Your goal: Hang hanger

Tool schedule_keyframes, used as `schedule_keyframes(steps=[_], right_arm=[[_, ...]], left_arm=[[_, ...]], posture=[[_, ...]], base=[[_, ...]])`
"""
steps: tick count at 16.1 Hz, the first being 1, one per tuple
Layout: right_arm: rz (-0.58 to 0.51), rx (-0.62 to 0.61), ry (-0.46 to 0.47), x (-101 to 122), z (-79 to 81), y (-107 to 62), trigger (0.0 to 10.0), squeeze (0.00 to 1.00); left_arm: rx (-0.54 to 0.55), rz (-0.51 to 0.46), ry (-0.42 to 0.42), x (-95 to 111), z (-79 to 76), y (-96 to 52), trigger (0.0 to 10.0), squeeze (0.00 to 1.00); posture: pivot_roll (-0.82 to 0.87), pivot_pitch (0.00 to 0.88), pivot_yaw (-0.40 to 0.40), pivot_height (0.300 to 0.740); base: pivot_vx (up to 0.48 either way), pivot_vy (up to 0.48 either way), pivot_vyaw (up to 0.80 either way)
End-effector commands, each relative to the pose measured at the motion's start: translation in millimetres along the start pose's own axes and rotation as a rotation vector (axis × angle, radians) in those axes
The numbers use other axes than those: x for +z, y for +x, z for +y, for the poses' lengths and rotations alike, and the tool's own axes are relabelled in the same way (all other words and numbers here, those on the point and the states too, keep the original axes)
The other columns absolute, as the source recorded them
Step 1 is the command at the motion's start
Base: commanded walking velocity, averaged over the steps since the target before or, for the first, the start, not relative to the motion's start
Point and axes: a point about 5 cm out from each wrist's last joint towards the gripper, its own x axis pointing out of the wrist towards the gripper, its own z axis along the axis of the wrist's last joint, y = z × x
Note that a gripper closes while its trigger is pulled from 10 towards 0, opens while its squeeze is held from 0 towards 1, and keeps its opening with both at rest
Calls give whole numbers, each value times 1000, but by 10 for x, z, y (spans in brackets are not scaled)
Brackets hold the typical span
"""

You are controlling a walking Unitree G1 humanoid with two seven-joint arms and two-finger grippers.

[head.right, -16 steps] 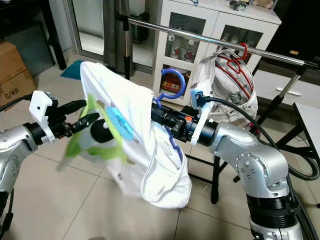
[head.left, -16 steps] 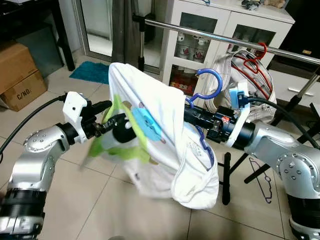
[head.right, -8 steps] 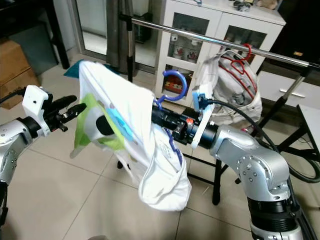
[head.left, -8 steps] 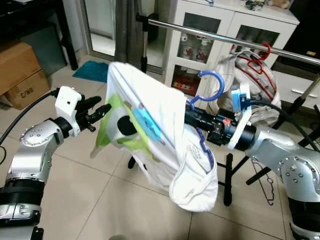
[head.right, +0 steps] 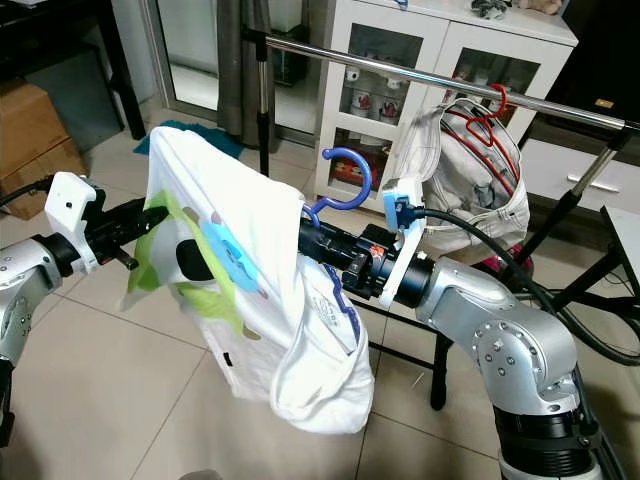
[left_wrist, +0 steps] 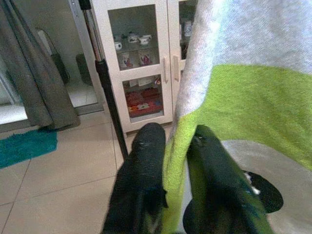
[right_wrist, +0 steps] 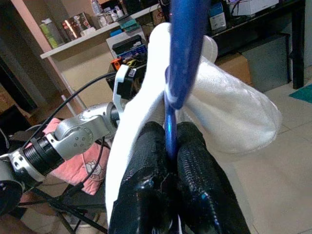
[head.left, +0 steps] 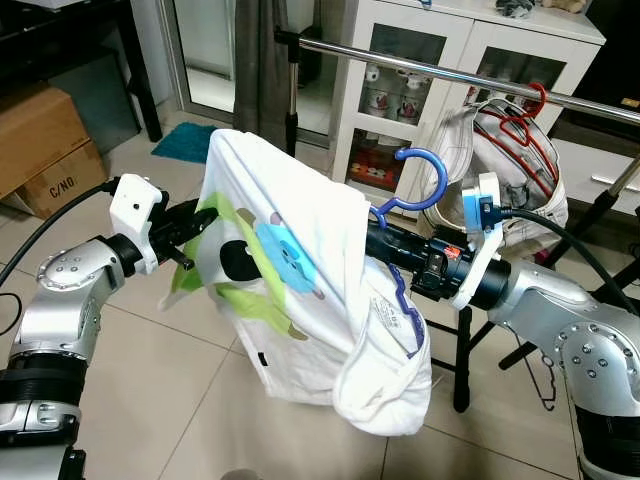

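The blue hanger (head.left: pixel 412 185) is not yet on the rail (head.left: pixel 470 78). It sits in mid-air in front of the robot, its hook pointing up, lower than the chrome rail and nearer the robot than it. A white garment (head.left: pixel 300 300) with green and blue print is draped over it and hangs down in a loose bundle.

The right gripper (right_wrist: pixel 170 146) is clamped on the hanger's neck just under the hook; the right wrist view shows the blue stem pinched between the 2 black fingers. The left gripper (left_wrist: pixel 173 141) is closed on the garment's green edge, holding that side out away from the hanger.

So the part that looks done is the pick-up: hanger and garment are both in hand and carried as 1 load. What is left, as I judge it, is the whole hanging step: raise the hook above the rail, bring it over, lower it on, then let go with both grippers.

A red hanger (head.left: pixel 520 120) with a pale garment (head.left: pixel 470 160) already hangs on the rail further to the right, so free rail lies on the left of it. A white cabinet (head.left: pixel 400 60) stands behind the rail.
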Motion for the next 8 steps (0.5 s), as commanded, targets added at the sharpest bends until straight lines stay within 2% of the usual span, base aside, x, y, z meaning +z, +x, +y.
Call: schedule_keyframes(steps=[1,4,8], right_arm=[[-26,8,-33,93,40,-27,10000,0],[-20,-3,-39,102,20,-31,10000,0],[-19,-57,-48,115,-54,-25,10000,0]], left_arm=[[-15,-18,-3,23,-27,27,0,0],[10,-60,-19,15,-82,21,0,0],[82,-120,-62,-17,-137,-72,0,0]], posture=[[113,0,-23,740],[107,0,-30,740],[111,0,-33,740]], base=[[0,0,0],[0,0,0],[0,0,0]])
